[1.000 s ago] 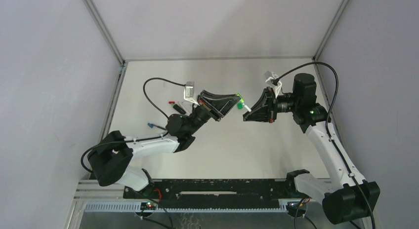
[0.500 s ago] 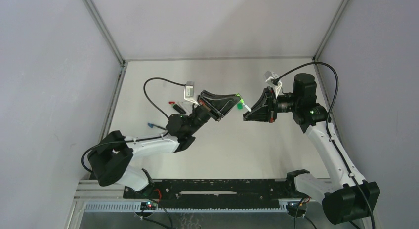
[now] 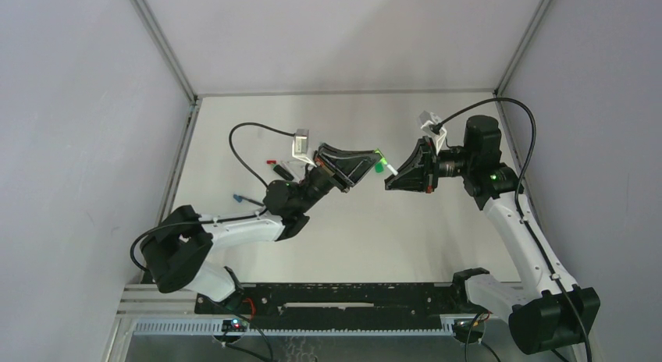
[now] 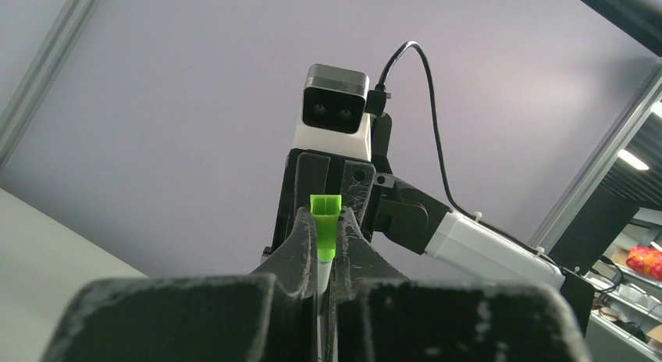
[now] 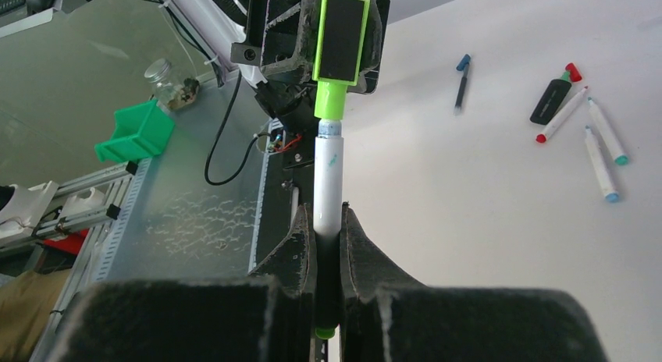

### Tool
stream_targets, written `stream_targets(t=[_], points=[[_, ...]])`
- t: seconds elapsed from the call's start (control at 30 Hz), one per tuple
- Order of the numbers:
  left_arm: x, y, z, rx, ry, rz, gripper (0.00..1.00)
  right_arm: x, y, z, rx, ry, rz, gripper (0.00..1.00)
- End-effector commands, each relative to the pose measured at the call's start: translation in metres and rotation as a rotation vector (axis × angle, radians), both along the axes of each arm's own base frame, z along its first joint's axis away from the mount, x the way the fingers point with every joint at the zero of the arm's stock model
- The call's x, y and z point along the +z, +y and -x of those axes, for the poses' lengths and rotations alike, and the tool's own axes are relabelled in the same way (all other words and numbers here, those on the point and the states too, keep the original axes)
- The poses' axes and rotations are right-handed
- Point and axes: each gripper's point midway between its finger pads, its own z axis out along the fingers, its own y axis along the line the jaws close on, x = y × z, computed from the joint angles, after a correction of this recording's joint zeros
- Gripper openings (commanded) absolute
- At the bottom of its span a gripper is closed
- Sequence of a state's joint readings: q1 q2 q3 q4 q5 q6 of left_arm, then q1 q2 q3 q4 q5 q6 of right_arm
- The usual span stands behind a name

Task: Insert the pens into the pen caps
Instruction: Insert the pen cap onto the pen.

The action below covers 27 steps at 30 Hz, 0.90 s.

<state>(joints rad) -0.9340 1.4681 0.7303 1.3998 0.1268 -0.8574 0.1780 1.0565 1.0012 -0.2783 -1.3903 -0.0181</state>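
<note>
Grey walls enclose a pale table (image 3: 343, 237), with both arms raised over its middle. At the left of the table lie the loose pens: a thin dark pen with a blue end (image 5: 462, 81), a black marker (image 5: 556, 93), and three white-barrelled pens (image 5: 601, 151) close together beside it, all well apart from the grippers. Next to the right, the left gripper (image 3: 373, 159) is held up off the table with its fingers clamped on the bright green cap (image 4: 324, 210), whose mouth points toward the other arm. Facing it, the right gripper (image 5: 328, 221) has its fingers pressed tight on the barrel of a white pen (image 5: 328, 171), and the pen's forward end meets the cap's green collar in one straight line. Whether the pen is fully seated cannot be told from these views. In my judgement the step in hand is the mating of this pen and cap. The next move calls for a short push along the shared axis, without sideways drift, before either grip is let go and the capped pen is set down. The loose pens remain to be done.
</note>
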Motion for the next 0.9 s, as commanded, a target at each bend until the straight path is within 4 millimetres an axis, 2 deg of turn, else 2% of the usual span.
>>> stream_targets(t=[0.0,0.2,0.33,0.47,0.7,0.87], points=[[0.019,0.004,0.010,-0.029,-0.043,0.049,0.00,0.006,-0.001,0.000,-0.012,-0.034,-0.007,0.00],[0.015,-0.004,0.010,-0.066,-0.022,0.043,0.00,0.006,0.000,-0.004,-0.043,-0.016,0.001,0.00],[0.002,-0.011,0.011,-0.085,0.004,0.018,0.00,0.008,0.001,-0.010,-0.072,-0.012,-0.005,0.00],[-0.021,-0.022,0.015,-0.122,0.068,-0.034,0.00,0.010,0.001,-0.017,-0.101,-0.018,-0.009,0.00],[-0.071,-0.049,0.037,-0.204,0.166,-0.183,0.00,0.015,0.003,-0.030,-0.149,-0.057,-0.016,0.00],[-0.101,-0.057,0.051,-0.239,0.233,-0.267,0.00,0.022,0.001,-0.052,-0.254,-0.108,-0.016,0.00]])
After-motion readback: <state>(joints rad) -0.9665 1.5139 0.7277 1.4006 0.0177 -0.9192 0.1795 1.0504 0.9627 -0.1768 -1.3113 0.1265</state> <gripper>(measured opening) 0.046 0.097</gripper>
